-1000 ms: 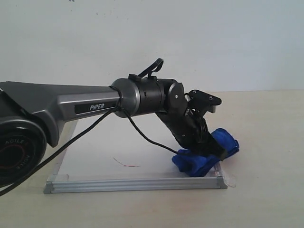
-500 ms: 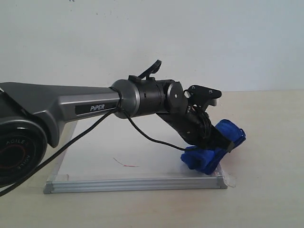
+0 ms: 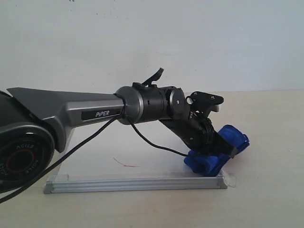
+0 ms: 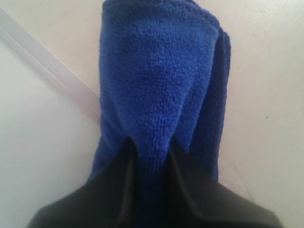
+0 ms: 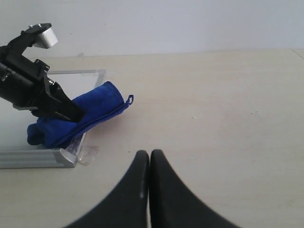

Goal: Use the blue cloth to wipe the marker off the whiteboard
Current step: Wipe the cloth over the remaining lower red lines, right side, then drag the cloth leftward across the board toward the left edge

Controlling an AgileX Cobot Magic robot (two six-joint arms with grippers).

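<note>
Drags the cloth (image 3: 209, 164) further right than a second ago, past the edge of the board (image 3: 133, 184), pinched in the left gripper (image 4: 149, 152) for wiping pressure. Leaves a red mark (image 3: 126, 165) unwiped. Rests the right gripper (image 5: 149, 159) aside, fingers pressed together.

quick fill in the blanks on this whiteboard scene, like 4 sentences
1. The left gripper is shut on a ____ cloth.
2. In the exterior view the cloth lies at the near ____ corner of the whiteboard.
3. A short ____ pen mark shows on the whiteboard.
4. The right gripper hangs over the table, holding nothing, with its jaws ____.

Missing words: blue; right; red; shut
</note>
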